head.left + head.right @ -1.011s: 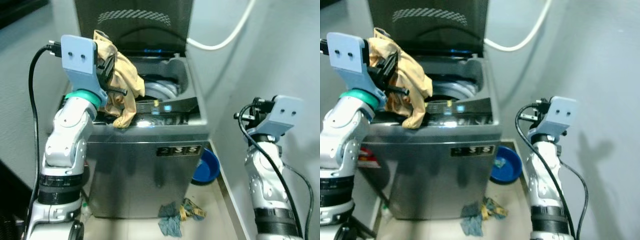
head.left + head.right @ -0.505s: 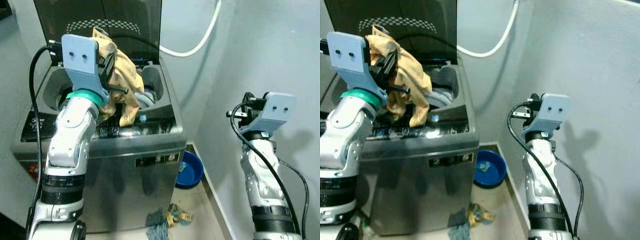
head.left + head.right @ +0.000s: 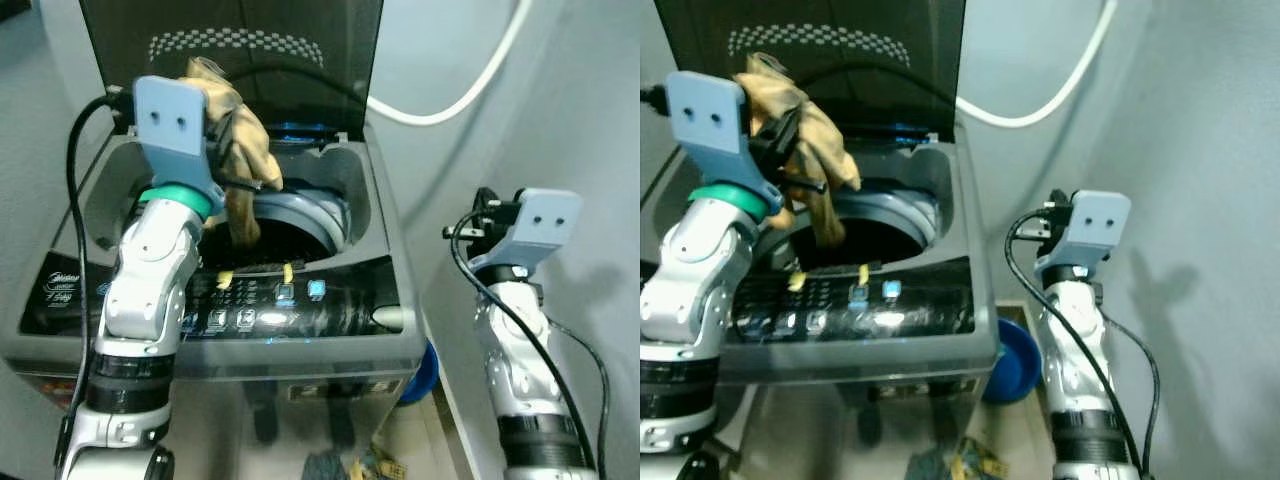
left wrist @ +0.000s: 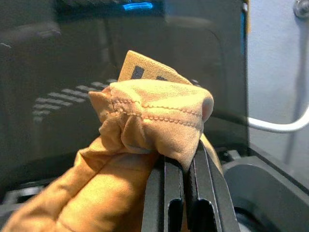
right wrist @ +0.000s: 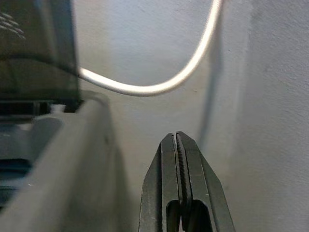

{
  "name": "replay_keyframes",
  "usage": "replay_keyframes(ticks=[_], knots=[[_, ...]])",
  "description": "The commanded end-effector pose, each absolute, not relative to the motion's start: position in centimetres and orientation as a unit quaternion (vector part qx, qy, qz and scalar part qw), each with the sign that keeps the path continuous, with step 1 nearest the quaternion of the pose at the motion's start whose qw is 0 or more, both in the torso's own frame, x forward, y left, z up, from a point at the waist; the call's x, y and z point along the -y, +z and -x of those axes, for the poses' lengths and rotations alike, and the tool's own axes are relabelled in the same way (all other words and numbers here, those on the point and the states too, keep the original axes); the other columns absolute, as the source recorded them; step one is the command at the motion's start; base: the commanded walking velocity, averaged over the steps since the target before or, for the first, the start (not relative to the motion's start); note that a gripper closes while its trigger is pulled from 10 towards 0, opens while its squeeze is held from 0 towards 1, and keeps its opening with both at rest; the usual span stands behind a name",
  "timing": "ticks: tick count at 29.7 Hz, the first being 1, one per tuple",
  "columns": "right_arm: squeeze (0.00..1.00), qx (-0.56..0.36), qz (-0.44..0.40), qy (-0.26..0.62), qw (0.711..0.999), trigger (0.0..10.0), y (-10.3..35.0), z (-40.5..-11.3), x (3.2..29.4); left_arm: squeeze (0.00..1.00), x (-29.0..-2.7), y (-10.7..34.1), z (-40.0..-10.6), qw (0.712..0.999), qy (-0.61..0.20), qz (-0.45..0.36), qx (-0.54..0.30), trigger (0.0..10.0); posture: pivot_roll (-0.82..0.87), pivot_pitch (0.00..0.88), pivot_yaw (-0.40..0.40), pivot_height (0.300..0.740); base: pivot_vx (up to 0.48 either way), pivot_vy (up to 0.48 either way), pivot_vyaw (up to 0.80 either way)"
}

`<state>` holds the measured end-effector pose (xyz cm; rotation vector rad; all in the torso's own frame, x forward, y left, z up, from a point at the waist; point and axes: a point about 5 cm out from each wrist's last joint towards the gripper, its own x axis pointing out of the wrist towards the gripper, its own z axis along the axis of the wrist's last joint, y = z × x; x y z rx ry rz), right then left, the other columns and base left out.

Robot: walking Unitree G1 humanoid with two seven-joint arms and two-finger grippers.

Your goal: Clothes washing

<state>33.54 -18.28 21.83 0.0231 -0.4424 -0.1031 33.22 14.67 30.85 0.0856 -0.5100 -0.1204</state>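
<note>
The left gripper (image 4: 186, 193) was clamped on a tan garment (image 4: 145, 140), its two black fingers (image 4: 205, 193) pinched narrow with a bunched, stitched hem folded over their tips. Most of the cloth hung below and behind the fingers in a loose drape, dangling over the dark mouth of the drum (image 3: 290, 235) just beneath the gripper. It looked light and entirely limp, the sort of fabric that gives no resistance and folds wherever it is held. The seam seemed the soundest place to grip, being thicker than the rest; a hold on thin single cloth might slip. Once let go it would likely drop straight down, though a trailing end could catch on the tub rim (image 3: 335, 215).

Beyond the gripper stood the raised lid (image 3: 230, 50) of the washing machine (image 3: 300, 330), with a white hose (image 3: 470, 90) curving along the wall. The right gripper (image 5: 179, 193) hung well off to the side by the wall, fingers pressed together and holding nothing.
</note>
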Motion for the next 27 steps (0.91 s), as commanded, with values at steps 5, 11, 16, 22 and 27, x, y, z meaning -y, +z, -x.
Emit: replay_keyframes(ticks=[5,11,16,22,27], knots=[[0.00,0.212,-0.015,-0.058,0.976,10.0,21.2,-33.4,18.6,0.00,-14.3,30.9,-33.2,0.964,-0.065,-0.042,0.256,10.0,0.09,0.000,0.028,0.740,0.000,0.000,0.00],[0.00,0.223,-0.002,-0.010,0.975,10.0,21.5,-33.1,17.3,0.00,-14.6,30.8,-33.3,0.964,-0.052,-0.051,0.254,10.0,0.09,0.000,0.029,0.740,0.000,0.000,0.00],[0.00,0.231,0.003,0.010,0.973,10.0,21.8,-33.0,16.7,0.00,-17.0,30.3,-34.7,0.970,0.016,-0.095,0.222,10.0,0.09,0.000,0.029,0.740,0.000,0.000,0.00],[0.00,0.235,0.001,0.013,0.972,10.0,22.0,-33.1,16.6,0.00,-19.0,30.0,-36.3,0.972,0.012,-0.128,0.196,10.0,0.10,0.000,0.020,0.740,0.000,0.000,0.00],[0.00,0.242,0.001,0.016,0.970,10.0,22.4,-33.1,16.5,1.00,-20.1,29.0,-38.3,0.983,-0.011,-0.109,0.148,10.0,0.10,0.000,0.021,0.740,0.000,0.000,0.00]])
